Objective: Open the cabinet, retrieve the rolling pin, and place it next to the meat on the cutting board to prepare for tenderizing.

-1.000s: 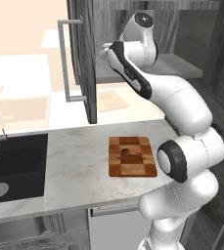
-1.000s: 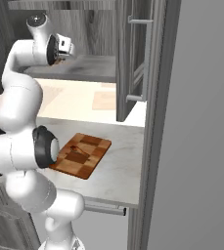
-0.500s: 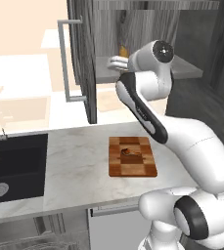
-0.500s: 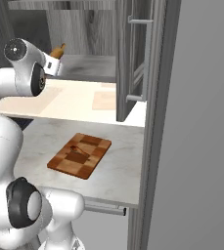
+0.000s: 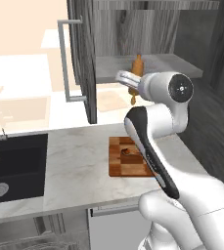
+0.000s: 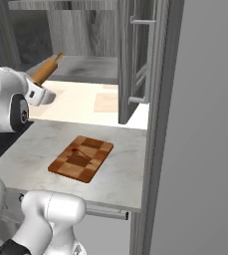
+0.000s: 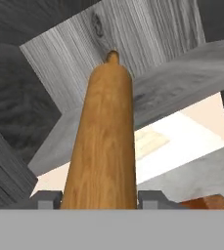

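arm: has swung back from the cabinet opening over the last second; elbow now hangs low in front of the table, hand still turned toward the cabinet
gripper (image 7: pixel 99 197): fingers (image 7: pixel 47 199) clamped on the rolling pin (image 7: pixel 103 146), one grey pad each side of its thick middle
rolling pin: off the shelf now, carried in the air, tilted with one knobbed end up; in the left base view (image 5: pixel 135 80) it sits in front of the shelf edge, in the right base view (image 6: pixel 47 69) it sticks up past the hand
change: half a second ago the pin was just clearing the cabinet; now it is well out and above the table, so retrieval looks done
cutting board (image 5: pixel 117 165): checkered, flat on the table (image 5: pixel 74 161), below and in front of the hand
meat (image 5: pixel 127 152): small dark lump on the board, near its middle-back
cabinet (image 5: pixel 81 63): left door swung open, long bar handle (image 5: pixel 63 58) facing out; shelf (image 6: pixel 93 67) inside looks bare where the pin came from
next: lower the pin toward the board and set it beside the meat, not on it
risk: pin is round, could roll off the board once released; lay it flat before letting go
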